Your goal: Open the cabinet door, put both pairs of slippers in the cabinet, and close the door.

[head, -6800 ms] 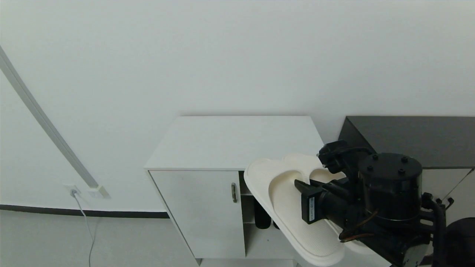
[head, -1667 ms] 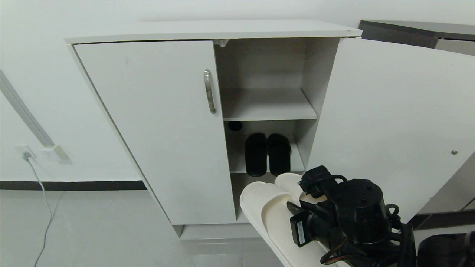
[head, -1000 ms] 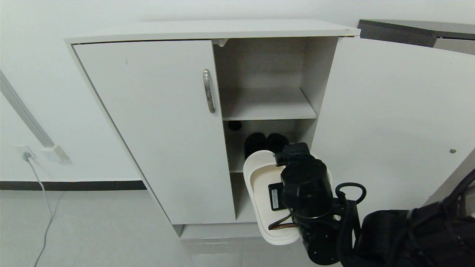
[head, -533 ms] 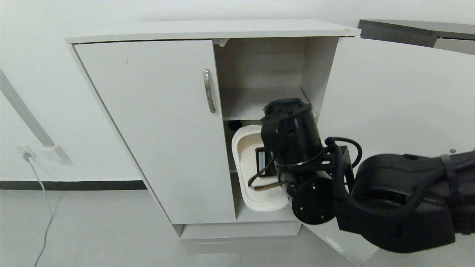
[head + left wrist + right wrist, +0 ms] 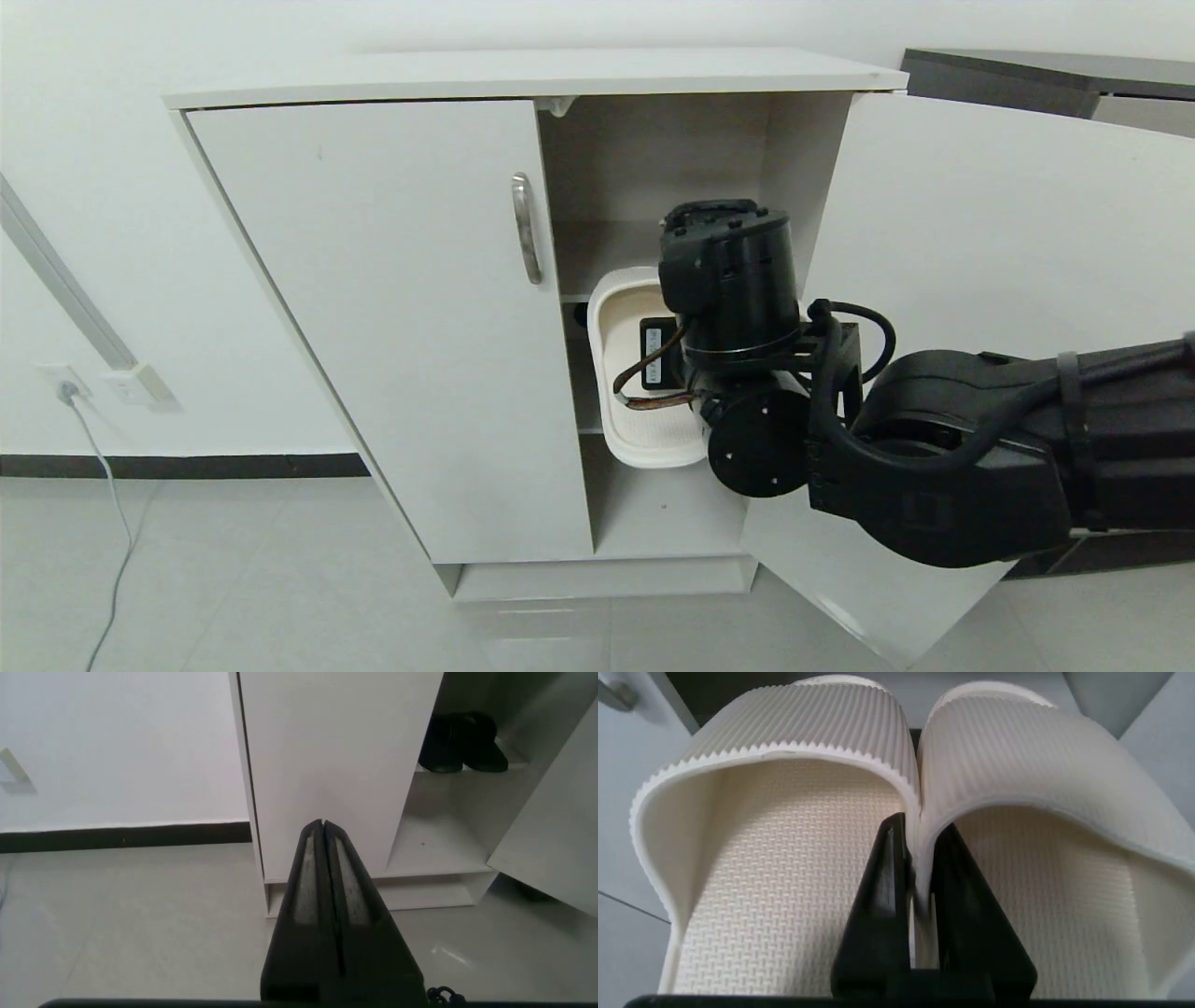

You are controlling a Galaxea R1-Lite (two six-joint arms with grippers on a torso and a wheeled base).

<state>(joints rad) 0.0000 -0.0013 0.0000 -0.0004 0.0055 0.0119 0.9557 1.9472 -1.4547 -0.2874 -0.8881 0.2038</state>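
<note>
The white cabinet (image 5: 373, 280) stands with its left door shut and its right door (image 5: 980, 261) swung wide open. My right gripper (image 5: 918, 849) is shut on the pair of white slippers (image 5: 785, 859), pinching their two inner side walls together. In the head view the white slippers (image 5: 627, 373) hang toes-up in the open right half, their tips level with the upper shelf (image 5: 607, 247). A pair of black slippers (image 5: 462, 745) lies on the middle shelf. My left gripper (image 5: 322, 831) is shut on nothing, low over the floor in front of the cabinet.
The shut door's metal handle (image 5: 526, 229) is just left of the slippers. The bottom compartment (image 5: 653, 504) is bare. A wall socket with a cable (image 5: 65, 392) sits at the left. A dark cabinet (image 5: 1046, 79) stands behind the open door.
The head view dropped from above the cabinet to facing it. Since then my right arm has raised the white slippers from below the middle shelf up into the opening, covering the black slippers.
</note>
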